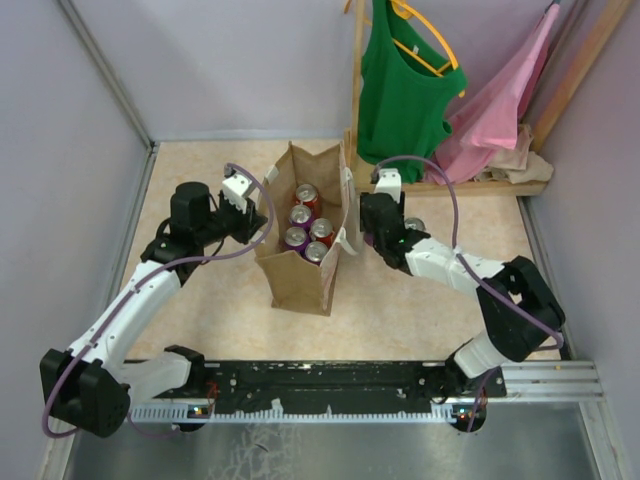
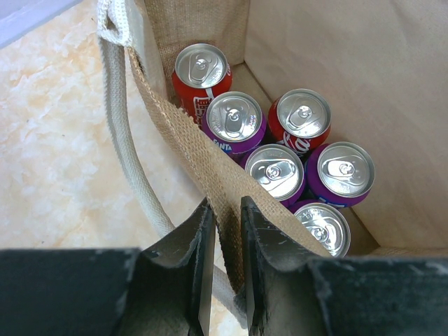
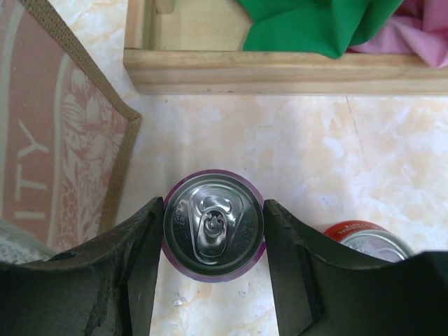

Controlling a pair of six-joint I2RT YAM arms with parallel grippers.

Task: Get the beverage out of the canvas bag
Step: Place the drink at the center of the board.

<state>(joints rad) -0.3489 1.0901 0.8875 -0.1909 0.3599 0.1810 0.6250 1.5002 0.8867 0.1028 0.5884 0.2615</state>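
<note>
Canvas bag point(image 1: 300, 262) stands upright mid-table, mouth open, w/ cans point(image 1: 306, 222) packed inside. Left gripper point(image 1: 256, 212) is at its L rim. Right gripper point(image 1: 374, 240) sits just off its R side, a red can point(image 1: 413, 224) on the table beside it.

Left wrist cam: fingers point(image 2: 189, 245) nearly closed, pinching the bag's woven wall btwn them. Pale strap point(image 2: 126, 161) hangs outside. Six red and purple cans stand upright on the bag's bottom.

Right wrist cam: fingers point(image 3: 150, 238) press both sides of a purple can point(image 3: 213, 224), which is outside the bag, just beside its printed side. Can't tell if it's lifted or resting.
</note>
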